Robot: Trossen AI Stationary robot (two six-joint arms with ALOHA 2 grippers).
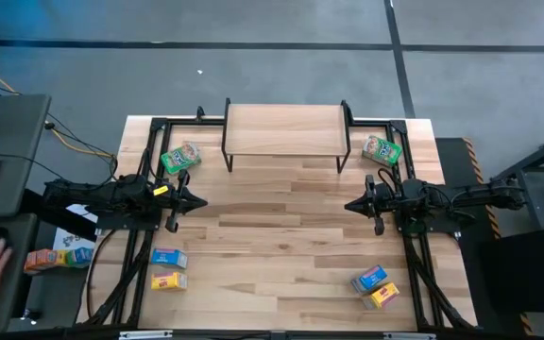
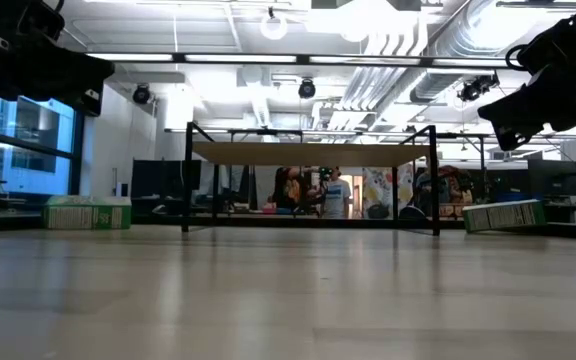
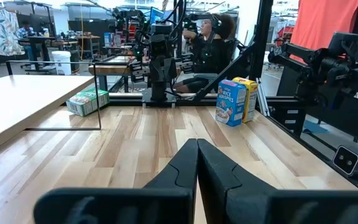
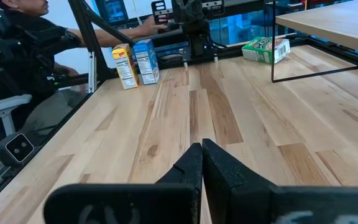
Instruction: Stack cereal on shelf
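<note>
Cereal boxes lay scattered across the wood-plank tabletop (image 1: pixel 281 236) while both dark arms hung above it with nothing in their grasp. The left gripper (image 1: pixel 200 200) had its fingers clenched together, with a green miniature cereal box (image 1: pixel 180 158) just beyond it, and a blue box (image 1: pixel 168 258) and a yellow box with red print (image 1: pixel 168 280) on its near side. The right gripper (image 1: pixel 350 204), likewise pinched closed, faced it from well apart, a second green box (image 1: pixel 382 149) beyond it and a blue-and-yellow pair (image 1: pixel 375 286) on its near side. The small light wood riser shelf on thin black legs (image 1: pixel 285 129) stood bare between the green boxes.
</note>
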